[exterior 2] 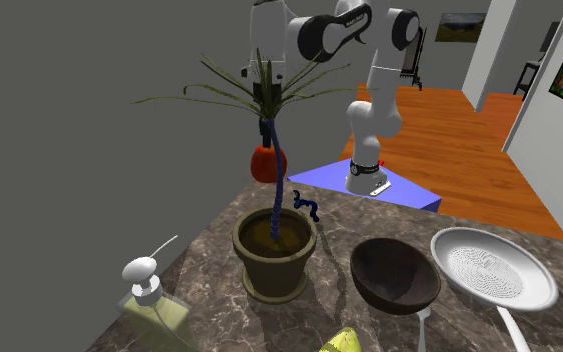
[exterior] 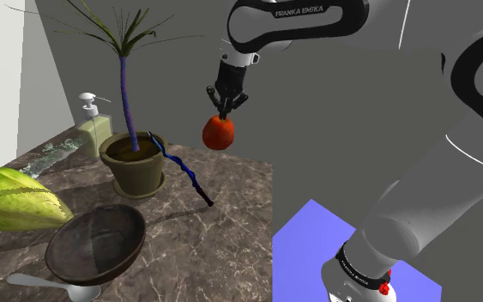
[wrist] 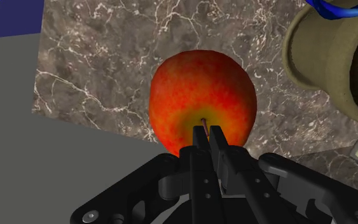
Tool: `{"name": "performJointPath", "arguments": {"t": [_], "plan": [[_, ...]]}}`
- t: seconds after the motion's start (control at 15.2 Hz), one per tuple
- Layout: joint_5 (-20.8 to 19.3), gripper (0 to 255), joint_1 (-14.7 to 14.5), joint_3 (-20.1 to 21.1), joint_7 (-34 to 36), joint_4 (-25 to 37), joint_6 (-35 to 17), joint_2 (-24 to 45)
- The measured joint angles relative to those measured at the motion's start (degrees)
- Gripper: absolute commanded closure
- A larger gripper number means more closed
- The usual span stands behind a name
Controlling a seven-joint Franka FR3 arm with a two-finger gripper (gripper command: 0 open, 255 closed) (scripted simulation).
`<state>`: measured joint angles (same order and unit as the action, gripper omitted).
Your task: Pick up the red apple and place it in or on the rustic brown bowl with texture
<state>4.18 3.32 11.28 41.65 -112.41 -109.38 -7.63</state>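
A red apple [exterior: 218,132] with an orange-yellow top hangs in the air above the far part of the marble counter [exterior: 222,232]. My black gripper [exterior: 225,110] is shut on the apple's stem; the wrist view has the fingers pinched together over the apple [wrist: 203,98]. In the second exterior view the apple [exterior 2: 264,163] hangs partly behind the plant's blue stem, beyond the counter's far edge. The dark brown textured bowl [exterior: 95,244] rests on the counter near the shoulder view's lower left, well below and to the left of the apple. The bowl [exterior 2: 394,274] is empty.
A potted plant [exterior: 133,160] with a blue stem stands between apple and bowl. A soap dispenser [exterior: 93,127], a green cabbage-like vegetable [exterior: 12,200], a spoon [exterior: 51,287] and a white colander pan [exterior 2: 491,266] also sit on the counter. The blue stand [exterior: 316,236] lies beyond the counter's edge.
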Motion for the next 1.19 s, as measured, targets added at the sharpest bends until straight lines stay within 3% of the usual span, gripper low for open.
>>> {"name": "performJointPath", "arguments": {"t": [0.4, 1.19], "plan": [[-0.09, 255, -0.24, 0.32, 0.84, 3.97, 3.90, 0.02], [-1.11, 255, -6.79, 9.34, 16.81, 10.88, 7.97, 2.19]]}}
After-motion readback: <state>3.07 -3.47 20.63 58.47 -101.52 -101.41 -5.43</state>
